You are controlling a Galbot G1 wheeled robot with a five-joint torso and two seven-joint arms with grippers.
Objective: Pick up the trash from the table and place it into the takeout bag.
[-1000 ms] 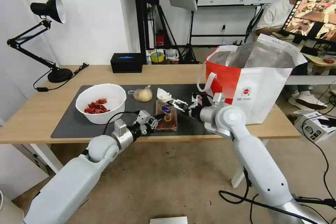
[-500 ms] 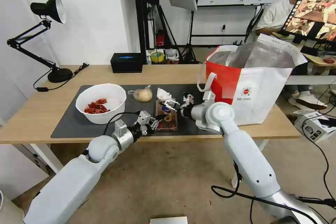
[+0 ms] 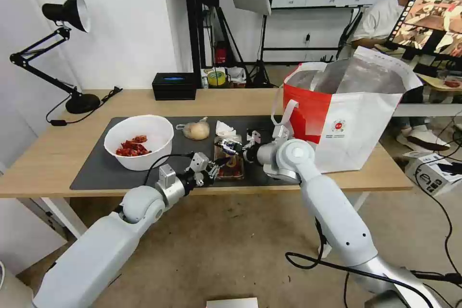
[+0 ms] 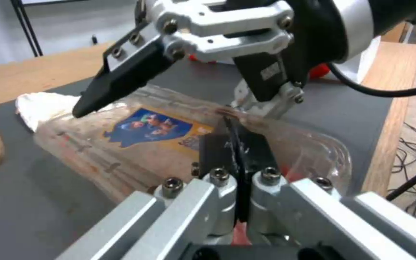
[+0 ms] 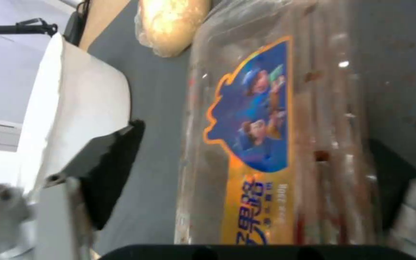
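Clear hinged tomato tray (image 3: 229, 158) on the dark mat (image 3: 96, 166), long axis running near edge to far, left hand (image 3: 215, 167) clenched at its near end, right hand (image 3: 230, 146) spread over its far end

White wall (image 3: 130, 24), black desk lamp (image 3: 57, 48), black stands (image 3: 202, 19), concrete floor (image 3: 231, 255), floor cables (image 3: 442, 211)

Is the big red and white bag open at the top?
Yes, open. The takeout bag stands upright on the table, its top spread wide so the silver lining shows inside. Whether anything is in it, cannot tell.
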